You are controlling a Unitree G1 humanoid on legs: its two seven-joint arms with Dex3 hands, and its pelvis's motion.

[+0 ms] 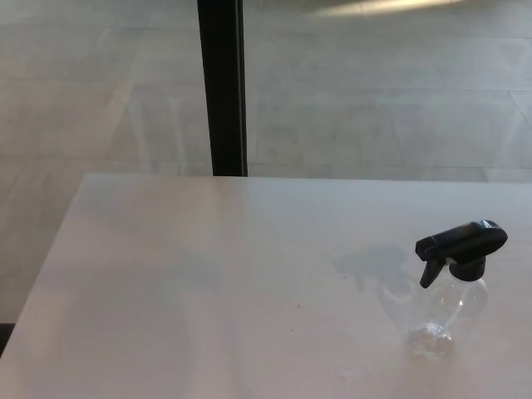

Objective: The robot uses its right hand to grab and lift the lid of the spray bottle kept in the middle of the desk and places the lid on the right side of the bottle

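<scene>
Lid (462,241) is seen seated on the upright spray bottle (449,307), ungrasped, since neither hand is in view.

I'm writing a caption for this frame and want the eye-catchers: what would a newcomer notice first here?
First, the clear spray bottle standing upright near the right edge of the pale desk, its black trigger lid still on and its nozzle pointing left. Next, the black vertical post rising behind the desk's far edge against the light floor. Neither robot hand is in view.
</scene>
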